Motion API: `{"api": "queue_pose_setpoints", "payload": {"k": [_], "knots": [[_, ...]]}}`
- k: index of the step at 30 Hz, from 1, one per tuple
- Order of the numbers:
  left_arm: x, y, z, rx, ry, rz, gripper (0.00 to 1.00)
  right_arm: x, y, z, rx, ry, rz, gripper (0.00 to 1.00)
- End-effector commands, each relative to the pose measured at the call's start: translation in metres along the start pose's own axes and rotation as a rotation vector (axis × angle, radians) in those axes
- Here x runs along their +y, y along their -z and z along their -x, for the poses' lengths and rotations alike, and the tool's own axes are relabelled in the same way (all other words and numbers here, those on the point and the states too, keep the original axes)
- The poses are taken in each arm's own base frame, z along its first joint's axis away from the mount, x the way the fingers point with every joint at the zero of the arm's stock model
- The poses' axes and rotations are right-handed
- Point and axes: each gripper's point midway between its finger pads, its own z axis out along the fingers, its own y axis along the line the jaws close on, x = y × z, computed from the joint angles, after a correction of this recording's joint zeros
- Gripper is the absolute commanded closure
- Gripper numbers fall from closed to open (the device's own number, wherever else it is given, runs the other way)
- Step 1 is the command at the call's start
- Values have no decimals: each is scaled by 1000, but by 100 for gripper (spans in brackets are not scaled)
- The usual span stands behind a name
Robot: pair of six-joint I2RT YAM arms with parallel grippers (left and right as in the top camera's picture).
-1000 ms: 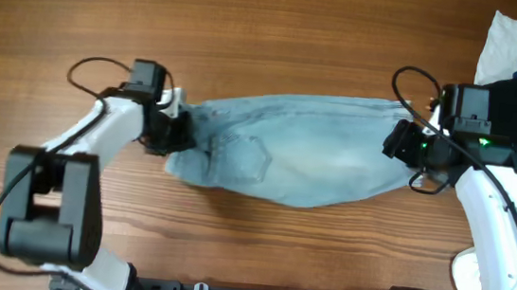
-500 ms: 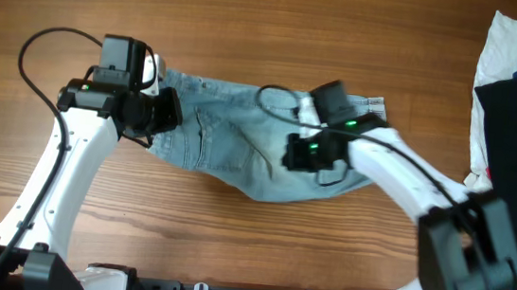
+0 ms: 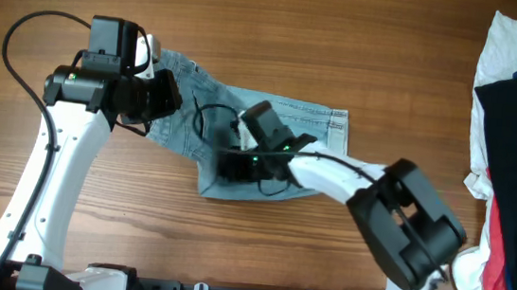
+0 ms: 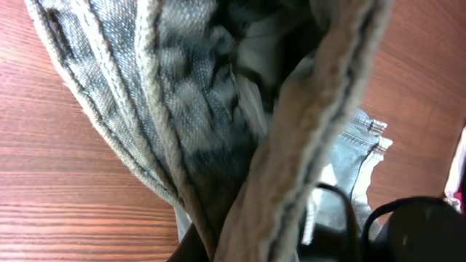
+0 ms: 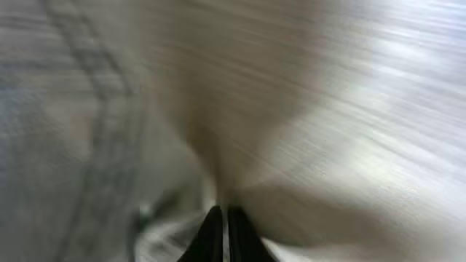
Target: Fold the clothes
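Held up at the left end, with the rest lying on the wooden table, the light blue denim shorts ran from the left pincer across to the right pincer and on beyond it to a stitched hem. From overhead the left pincer's jaws were buried at the cloth's edge under its own dark body and could not be seen directly. Its wrist view was filled with bunched denim and thick seams pressed right up to the lens. The pincer was clenched on the shorts, though its own fingers could not be picked out there. A dark rounded shape with a cable, cut off by the bottom right corner, was too partial to name.

The right pincer lay low over the middle of the shorts, near their lower edge, its tips hidden overhead beneath the arm. Its wrist view was heavily smeared: pale denim filled everything, with one faint seam off to the left. At the bottom the two dark fingertips stood pressed together, leaving only a hairline slit. Whether cloth was nipped between them could not be told.

Well beyond the right pincer, a pile of white, dark and red garments was cut off by the frame's edge.
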Motion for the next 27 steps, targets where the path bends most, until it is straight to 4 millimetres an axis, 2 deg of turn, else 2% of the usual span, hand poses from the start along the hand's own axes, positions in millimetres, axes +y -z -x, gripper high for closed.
{"api": "queue_pose_setpoints", "payload": {"k": [1,3,5,7,9,11,18,23,27], "knots": [[-15,15,5,-28,4,-61,96,-31,70,34,-132,-58,-131,96],[-16,15,3,-22,0,-61,96,-54,106,40,-187,-117,-228,96],[-20,14,-1,-14,-12,-64,96,-85,144,37,-225,-204,-346,96],[-25,12,-4,-6,-26,-69,96,-117,172,23,-211,-279,-463,96],[-29,11,-6,-2,-38,-73,96,-144,184,5,-155,-321,-543,96],[-33,11,-9,4,-49,-77,96,-156,182,-9,-104,-324,-563,96],[-57,6,-18,16,-74,-113,96,-192,147,-52,2,-401,-603,96],[-84,3,-24,8,-69,-163,96,-207,129,-66,71,-426,-622,96],[-113,-4,-37,23,-88,-210,96,-212,118,-72,106,-439,-616,96]]}}
